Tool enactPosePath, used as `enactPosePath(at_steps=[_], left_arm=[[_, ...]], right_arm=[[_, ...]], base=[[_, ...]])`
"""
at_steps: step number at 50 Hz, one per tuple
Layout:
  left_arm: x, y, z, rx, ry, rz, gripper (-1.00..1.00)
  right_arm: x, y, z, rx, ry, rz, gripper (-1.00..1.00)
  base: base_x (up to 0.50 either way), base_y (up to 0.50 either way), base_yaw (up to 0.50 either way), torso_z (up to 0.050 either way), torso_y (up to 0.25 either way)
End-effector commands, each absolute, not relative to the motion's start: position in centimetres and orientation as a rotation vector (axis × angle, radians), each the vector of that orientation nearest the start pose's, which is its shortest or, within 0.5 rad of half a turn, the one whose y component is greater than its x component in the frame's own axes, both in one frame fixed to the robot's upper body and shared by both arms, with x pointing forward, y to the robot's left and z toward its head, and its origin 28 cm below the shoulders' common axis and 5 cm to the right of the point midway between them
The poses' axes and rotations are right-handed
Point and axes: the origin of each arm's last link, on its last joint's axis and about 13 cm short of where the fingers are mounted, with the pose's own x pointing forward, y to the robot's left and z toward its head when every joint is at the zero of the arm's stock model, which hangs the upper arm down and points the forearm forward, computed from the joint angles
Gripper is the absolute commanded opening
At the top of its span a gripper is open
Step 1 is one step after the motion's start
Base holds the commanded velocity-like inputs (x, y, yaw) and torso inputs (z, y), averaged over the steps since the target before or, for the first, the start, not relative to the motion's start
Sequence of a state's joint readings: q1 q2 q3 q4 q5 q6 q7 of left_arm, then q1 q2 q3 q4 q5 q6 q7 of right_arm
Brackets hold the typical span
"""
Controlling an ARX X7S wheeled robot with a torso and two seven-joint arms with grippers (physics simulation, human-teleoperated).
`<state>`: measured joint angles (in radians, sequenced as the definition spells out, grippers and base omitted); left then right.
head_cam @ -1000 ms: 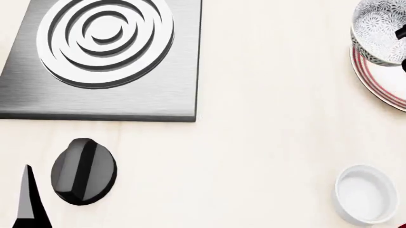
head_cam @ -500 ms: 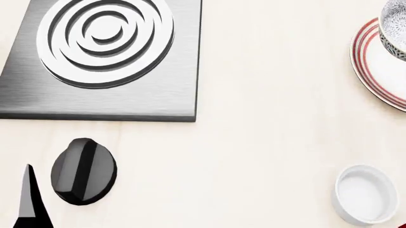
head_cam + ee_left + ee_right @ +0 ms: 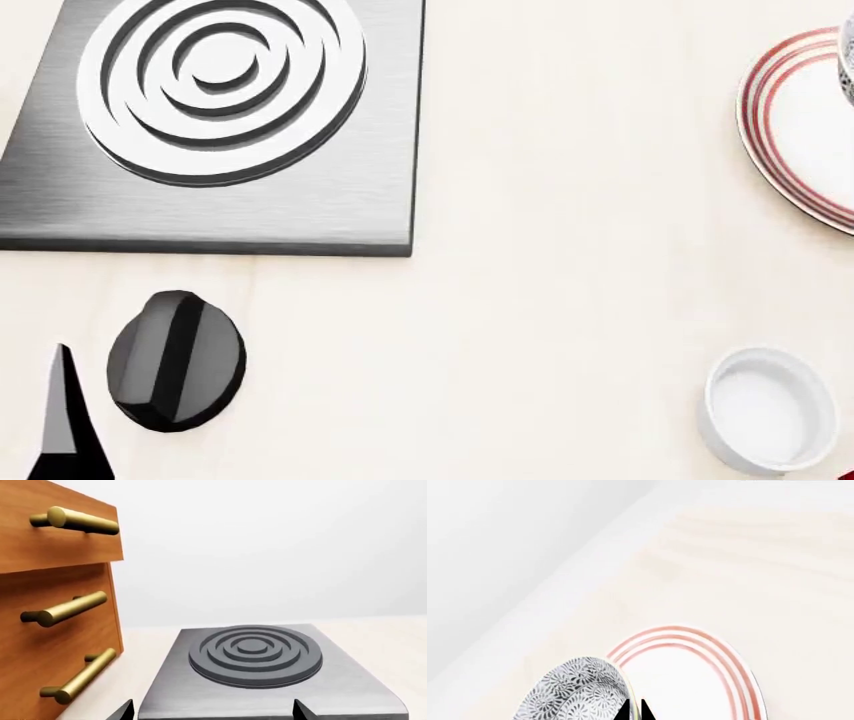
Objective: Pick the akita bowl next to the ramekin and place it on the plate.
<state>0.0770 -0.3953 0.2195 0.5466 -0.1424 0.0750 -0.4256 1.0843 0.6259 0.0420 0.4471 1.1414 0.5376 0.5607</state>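
Note:
In the right wrist view the akita bowl (image 3: 577, 692), grey-and-white and lacy, hangs tilted over the near edge of the red-ringed plate (image 3: 694, 675). My right gripper (image 3: 634, 711) is shut on the bowl's rim, its two dark tips almost touching. The head view shows only a sliver of the bowl (image 3: 847, 55) at the right edge, above the plate (image 3: 794, 130). The white ramekin (image 3: 767, 408) stands alone at the lower right. My left gripper (image 3: 212, 714) is open and empty, facing the burner plate (image 3: 253, 652).
A steel burner plate (image 3: 214, 120) with raised rings lies at the upper left, a black knob (image 3: 176, 360) below it. One of the left fingers (image 3: 60, 420) shows at the lower left. Wooden drawers (image 3: 53, 605) with brass handles stand beside the burner.
The bowl has moved right across the plate and almost out of the head view. The plate's face now shows bare there. The left arm has not moved.

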Motion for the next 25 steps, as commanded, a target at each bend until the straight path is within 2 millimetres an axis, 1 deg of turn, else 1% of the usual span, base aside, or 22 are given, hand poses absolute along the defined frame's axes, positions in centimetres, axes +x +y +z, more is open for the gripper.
enactPosePath(at_steps=[1,9,18,22,25], left_arm=[[18.1,22.0,11.1,0.058,-0.48,0.052,1.0],[18.3,21.9,10.9,0.06,-0.476,0.05,1.0],[18.3,22.0,11.0,0.057,-0.475,0.053,1.0],[18.3,21.9,10.9,0.057,-0.474,0.051,1.0],[18.4,22.1,11.0,0.054,-0.475,0.056,1.0]], right_arm=[[35.0,-27.2,28.2,0.683,-0.106,-0.44,-1.0],[35.9,-27.1,28.3,0.672,-0.105,-0.449,-1.0],[37.1,-27.3,28.1,0.7,-0.111,-0.453,-1.0],[37.9,-27.3,27.2,0.712,-0.1,-0.458,-1.0],[38.1,-27.3,26.8,0.711,-0.117,-0.454,-1.0]], base=[[0.0,0.0,0.0,0.0,0.0],[0.0,0.0,0.0,0.0,0.001],[0.0,0.0,0.0,0.0,0.0],[0.0,0.0,0.0,0.0,0.0],[0.0,0.0,0.0,0.0,0.0]])
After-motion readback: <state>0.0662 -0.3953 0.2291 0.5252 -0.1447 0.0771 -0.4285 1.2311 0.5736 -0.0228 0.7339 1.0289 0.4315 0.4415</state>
